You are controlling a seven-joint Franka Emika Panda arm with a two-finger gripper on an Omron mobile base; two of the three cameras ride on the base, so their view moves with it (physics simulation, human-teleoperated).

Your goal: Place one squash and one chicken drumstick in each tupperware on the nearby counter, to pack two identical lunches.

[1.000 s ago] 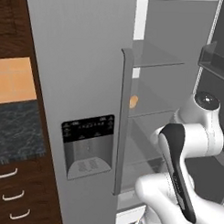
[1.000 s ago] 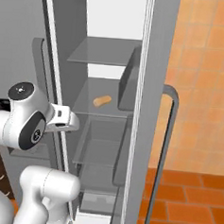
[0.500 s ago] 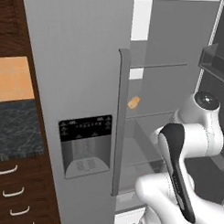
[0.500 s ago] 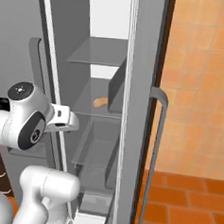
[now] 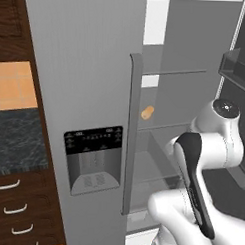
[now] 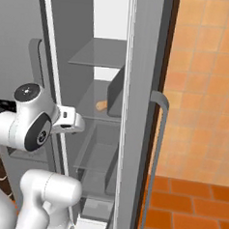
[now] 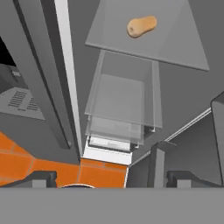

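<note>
Both base views have shifted as the base drives; gripper [image 7: 107, 179] spread wide, facing the squash [image 7: 141, 26] on a fridge shelf [image 7: 183, 43].

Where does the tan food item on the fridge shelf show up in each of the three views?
Left base view: the tan item peeks out just right of the closed door's vertical handle, mid-height.
Right base view: it lies centre-left on the glass shelf, beside a dark bin.
Hand view: it lies near the top, right of centre, on that shelf.
Shared landmark: the glass shelf beneath it.
</note>
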